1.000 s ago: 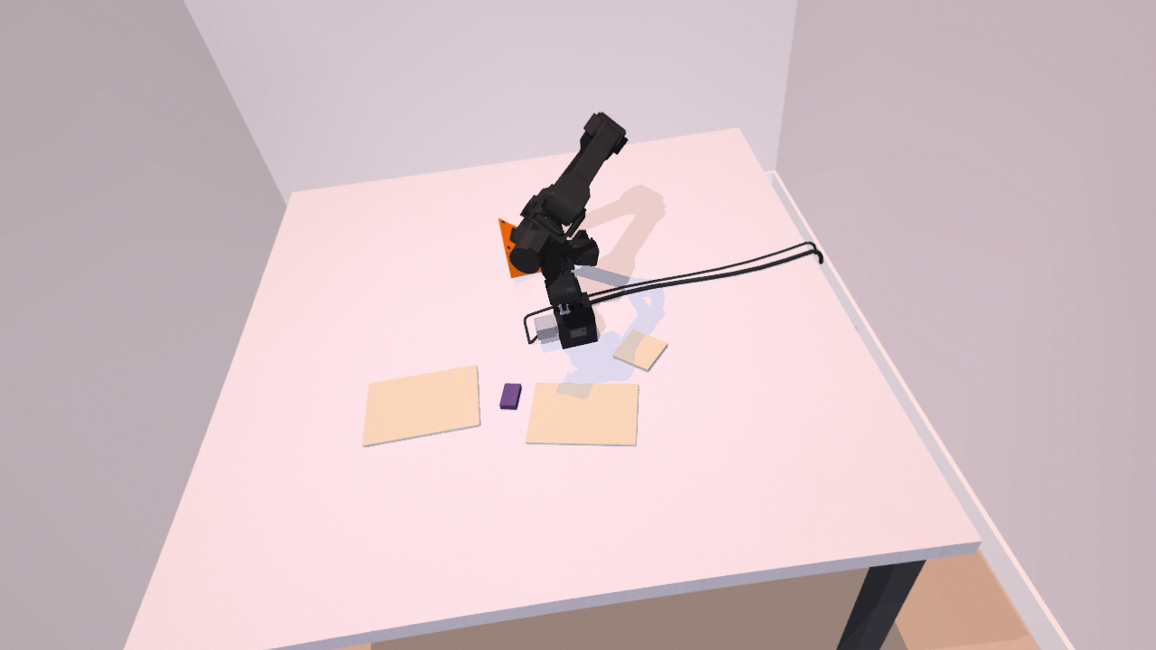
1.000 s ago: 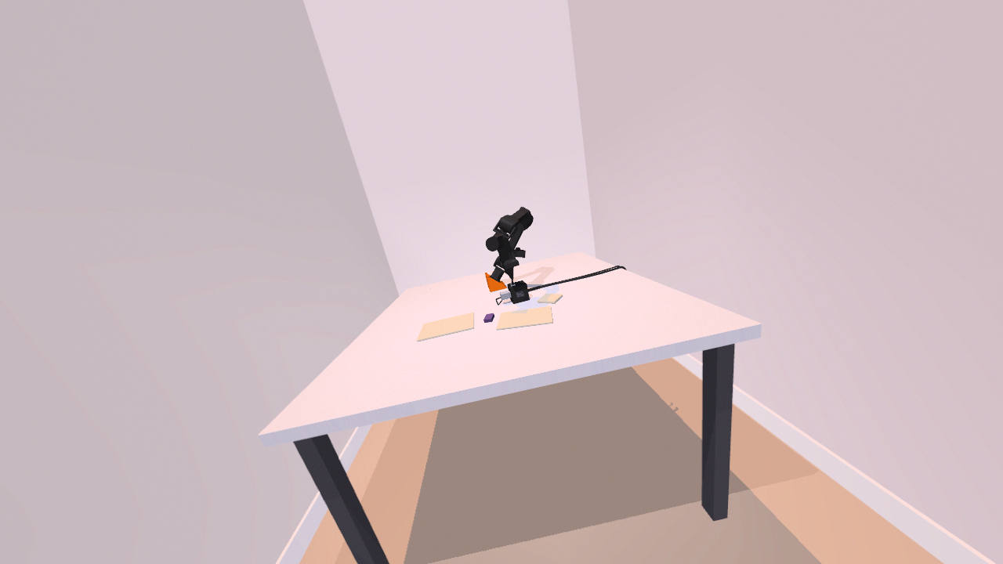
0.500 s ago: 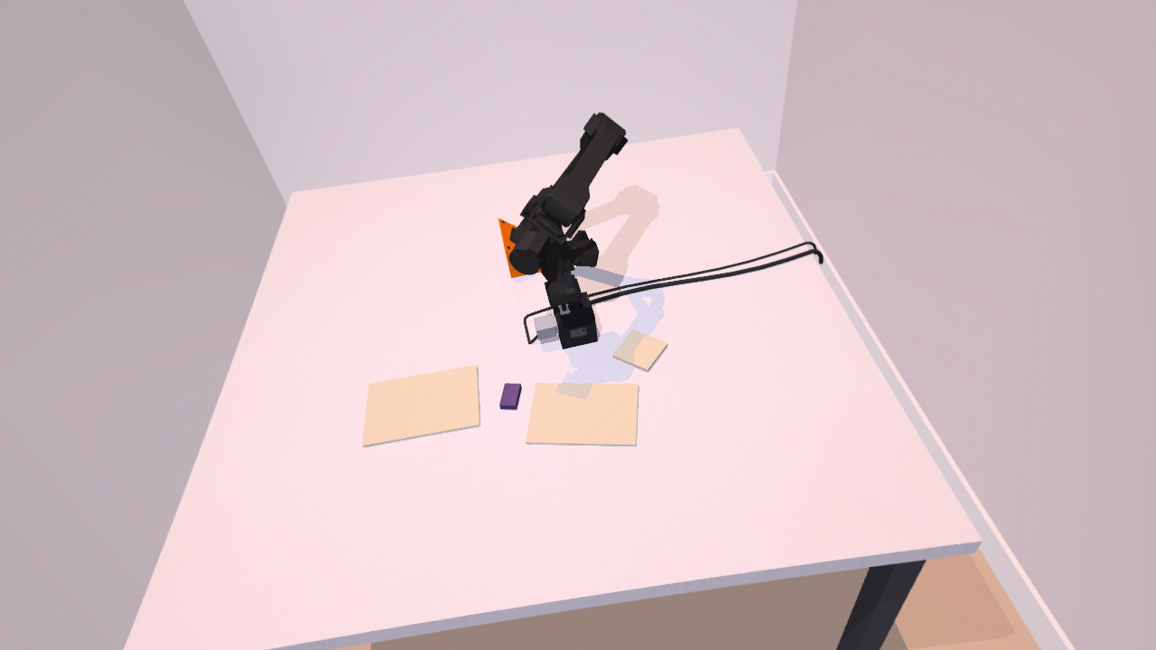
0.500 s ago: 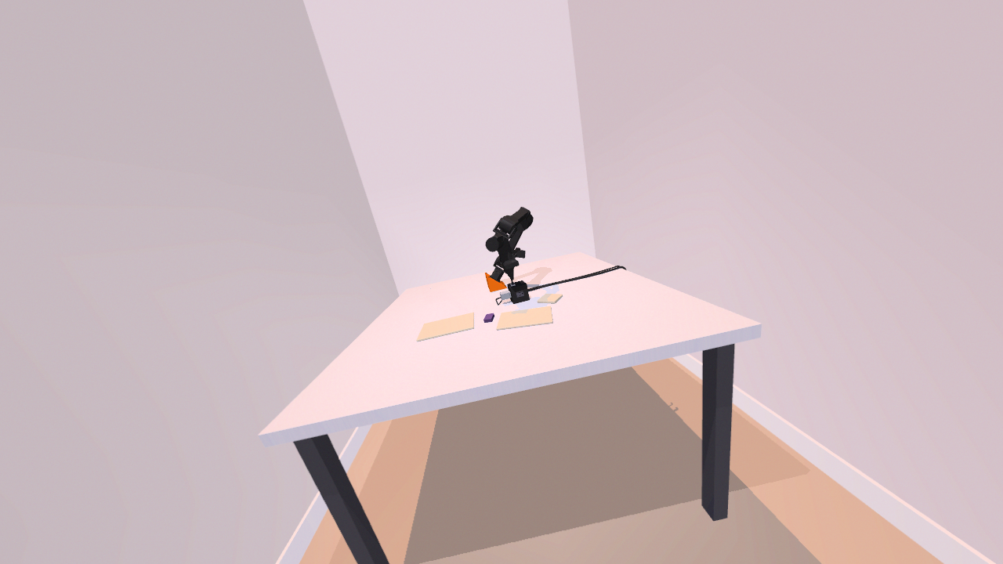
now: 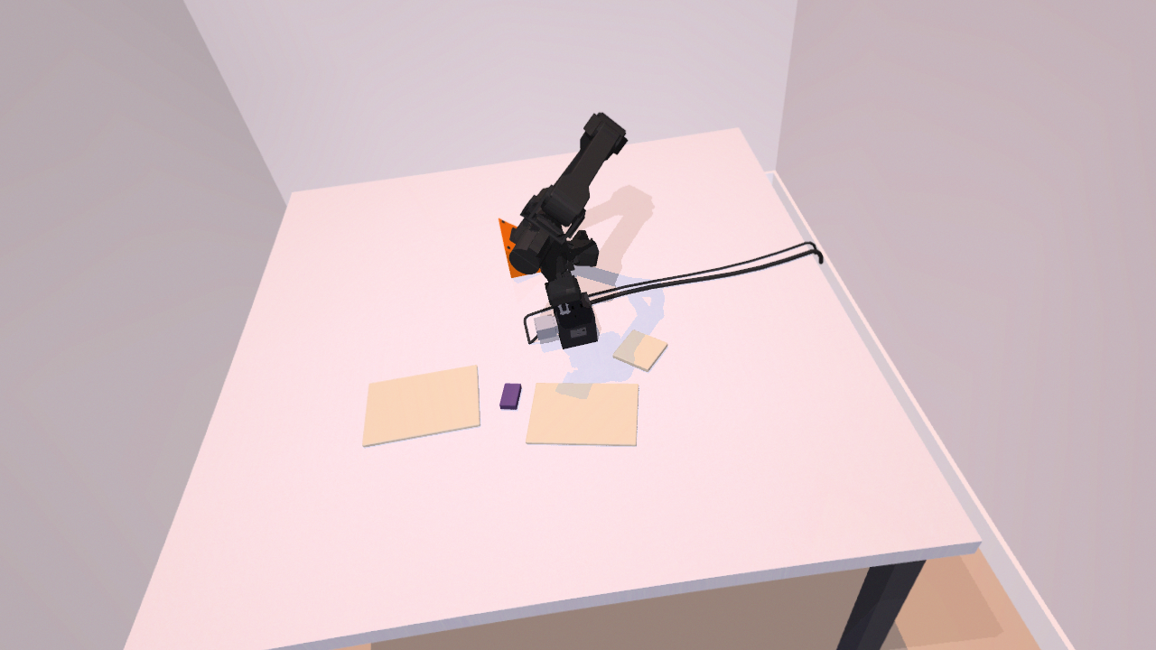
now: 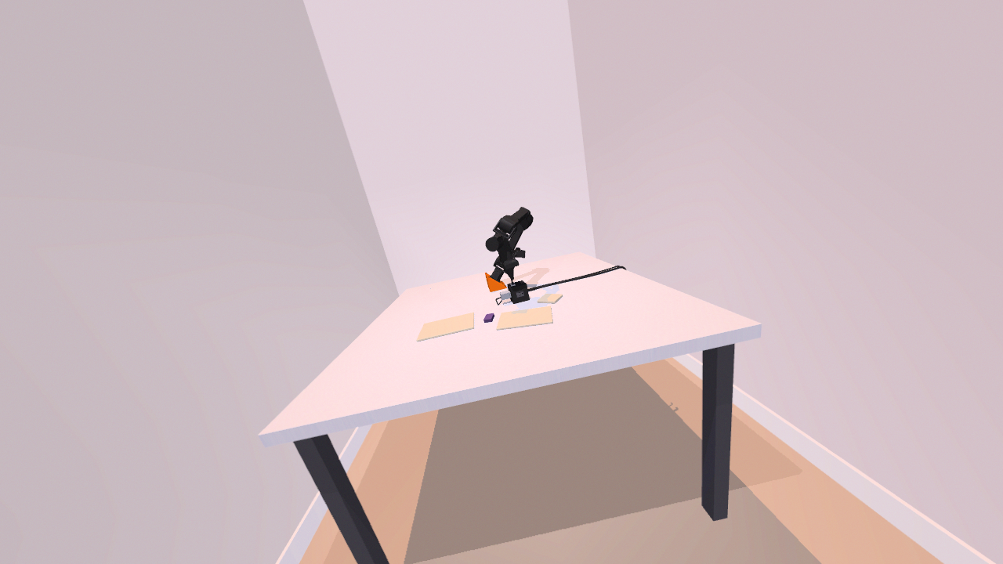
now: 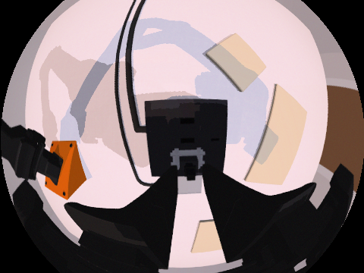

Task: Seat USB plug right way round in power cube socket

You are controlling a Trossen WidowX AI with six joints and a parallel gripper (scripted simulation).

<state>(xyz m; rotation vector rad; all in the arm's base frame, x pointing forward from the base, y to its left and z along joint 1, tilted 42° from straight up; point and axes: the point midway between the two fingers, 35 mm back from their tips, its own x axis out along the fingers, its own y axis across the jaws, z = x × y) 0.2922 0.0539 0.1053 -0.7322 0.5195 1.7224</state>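
A wide pale pink table [image 5: 323, 525] [image 6: 421, 350] [image 7: 102, 193] carries the black six-joint arm [image 5: 582, 170] [image 6: 507, 224], which reaches down from the far side to the black box-shaped power cube [image 5: 578, 329] [image 6: 519, 293] [image 7: 163, 140]. Left of the cube, just beside it, is a pale grey block [image 5: 546, 329] [image 6: 505, 296] [image 7: 189, 186]. The small dark USB plug [image 7: 190, 173] appears to be at the grey-framed socket [image 7: 187, 152] on the cube's top, between the fingertips; its facing and depth cannot be told. Seating is therefore unconfirmed, and withdrawing the arm remains; if the plug is wrong, turning and pressing it home remain too. The black parallel-jaw gripper [image 5: 563, 301] [image 6: 512, 280] [image 7: 189, 170] stands slightly open, gripping nothing; whether a fingertip brushes the plug is unclear.
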